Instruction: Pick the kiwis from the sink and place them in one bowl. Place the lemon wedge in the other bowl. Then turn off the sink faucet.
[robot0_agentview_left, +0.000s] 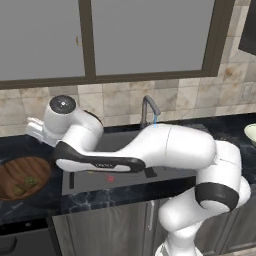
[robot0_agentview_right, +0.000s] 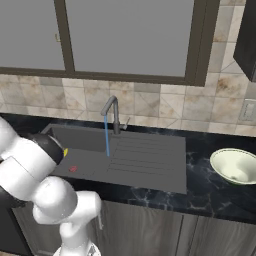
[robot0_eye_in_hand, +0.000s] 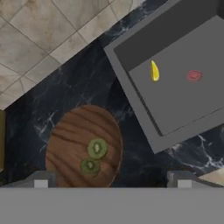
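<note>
Kiwis (robot0_eye_in_hand: 94, 156) deposited in wooden bowl (robot0_eye_in_hand: 65, 140); jaws wide, empty.
Remaining: lemon wedge (robot0_eye_in_hand: 154, 71) in sink (robot0_eye_in_hand: 183, 109), destined for cream bowl (robot0_agentview_right: 235, 166); faucet (robot0_agentview_right: 113, 113) running.

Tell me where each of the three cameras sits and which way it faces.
Left base view: behind the arm's left, facing the sink and wooden bowl; arm crosses.
Right base view: behind its right, facing the faucet and pale bowl; arm lower left.
Hand view: looks down past the open gripper at the kiwis.
Shared: sink, lemon wedge.
</note>
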